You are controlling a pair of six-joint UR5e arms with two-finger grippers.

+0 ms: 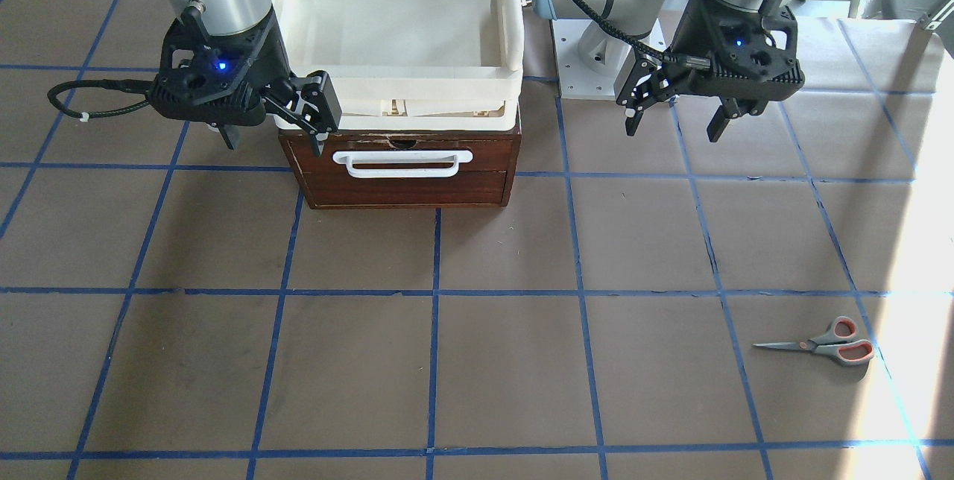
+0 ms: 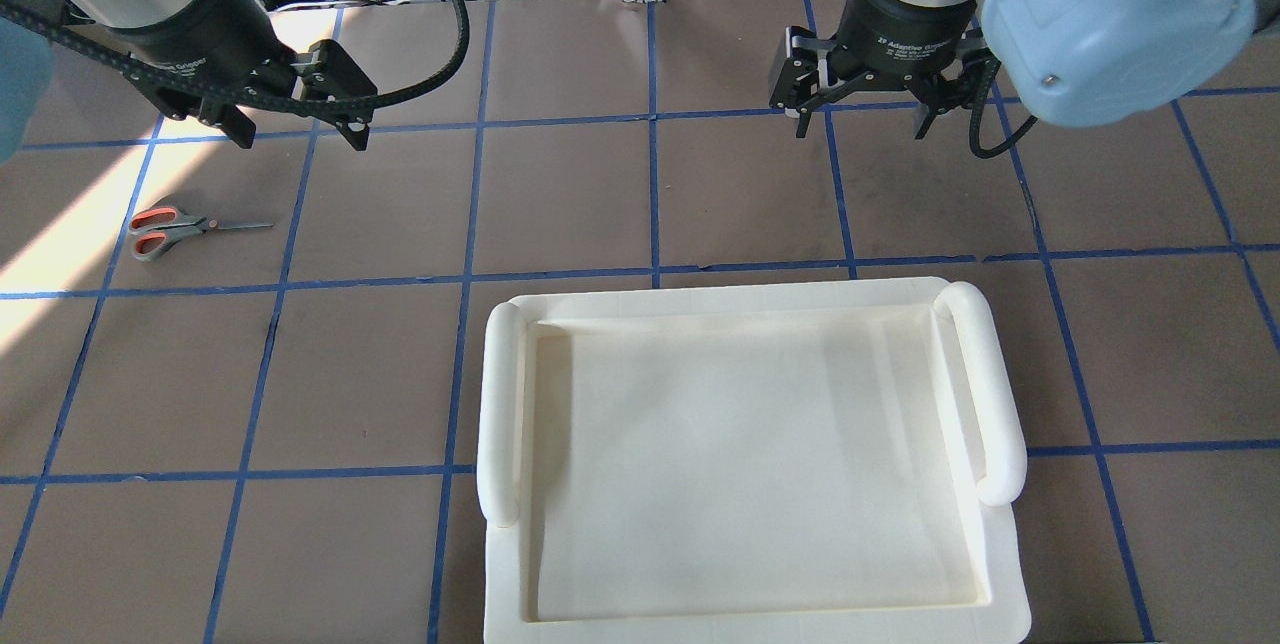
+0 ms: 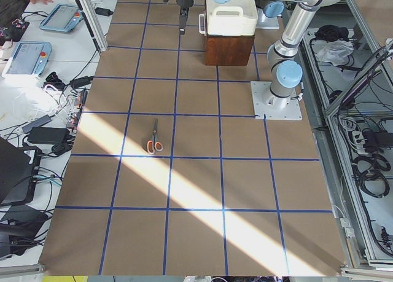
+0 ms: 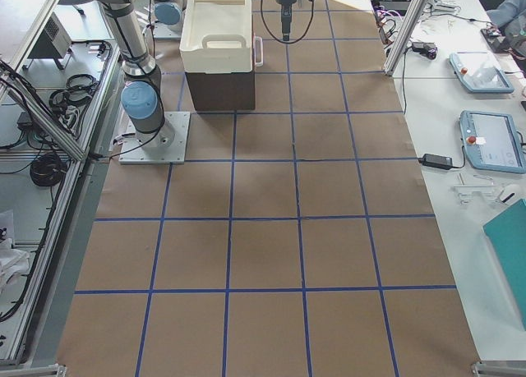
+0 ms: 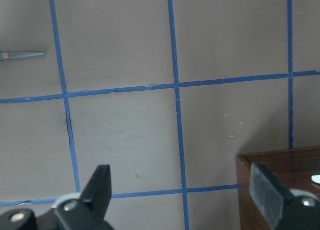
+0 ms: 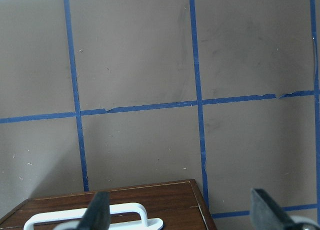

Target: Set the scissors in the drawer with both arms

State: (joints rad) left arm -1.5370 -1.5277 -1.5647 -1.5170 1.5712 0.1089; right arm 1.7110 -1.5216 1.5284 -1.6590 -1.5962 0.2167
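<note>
The scissors [image 1: 827, 346] lie flat on the brown table, grey handles with orange-red loops, far from the drawer; they also show in the overhead view [image 2: 165, 222]. The dark wooden drawer [image 1: 406, 156] is shut, and its white bar handle [image 1: 402, 163] faces away from the robot. My left gripper [image 1: 674, 128] is open and empty, hovering above the table between the scissors and the drawer box; it also shows in the overhead view [image 2: 300, 136]. My right gripper [image 1: 276, 136] is open and empty, hovering just beside the box's front corner, with the handle [image 6: 95, 217] below it.
A cream-white plastic tray [image 1: 514, 25] sits on top of the wooden box and hides it in the overhead view [image 2: 500, 404]. Blue tape lines grid the table. The left arm's base plate [image 1: 596, 62] stands next to the box.
</note>
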